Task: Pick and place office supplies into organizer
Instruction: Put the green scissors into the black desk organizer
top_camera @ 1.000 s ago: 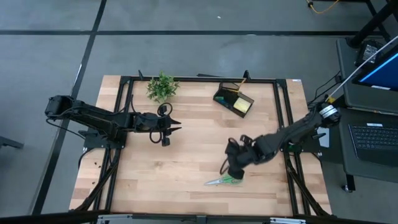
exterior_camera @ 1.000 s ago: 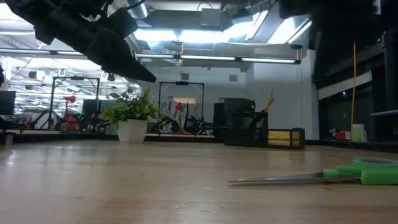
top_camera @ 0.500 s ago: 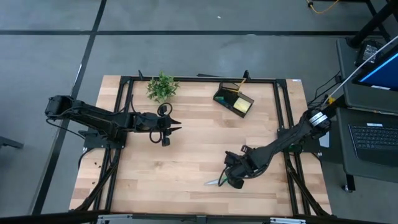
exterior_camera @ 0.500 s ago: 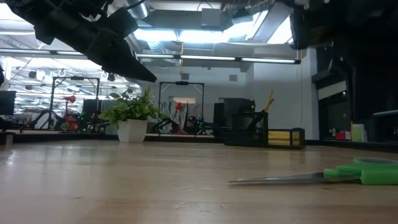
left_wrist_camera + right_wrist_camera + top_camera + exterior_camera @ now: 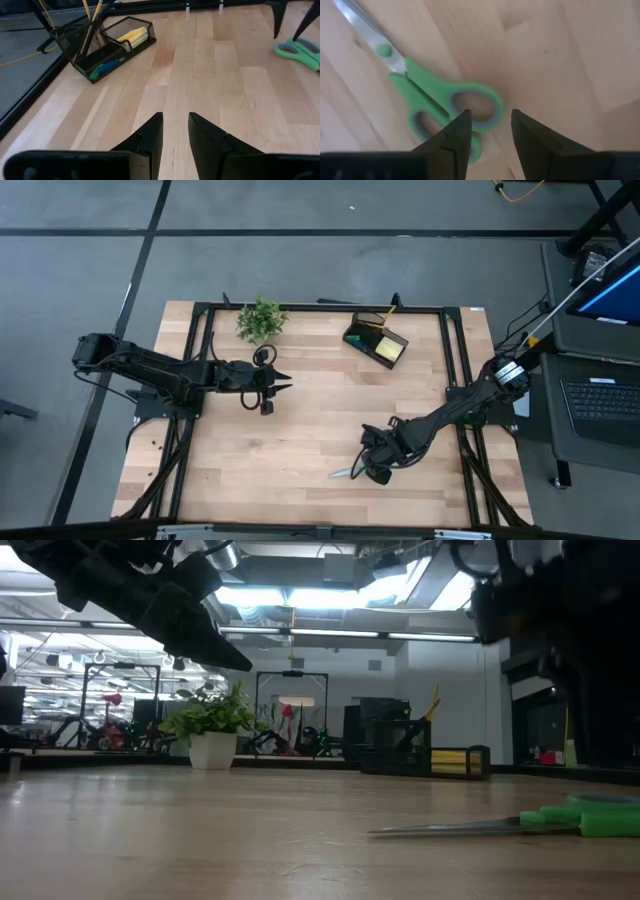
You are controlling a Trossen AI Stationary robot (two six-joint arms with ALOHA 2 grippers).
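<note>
right gripper (image 5: 487, 131) parted, empty, over scissors (image 5: 437, 107) handle; imo centre 1 loop between fingers, drop lower, then squeeze.

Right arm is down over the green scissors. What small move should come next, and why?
Probably lower the right pincer a little and close. Its open jaws sit above a handle loop of the scissors, which lie flat on the table, not yet gripped.
</note>
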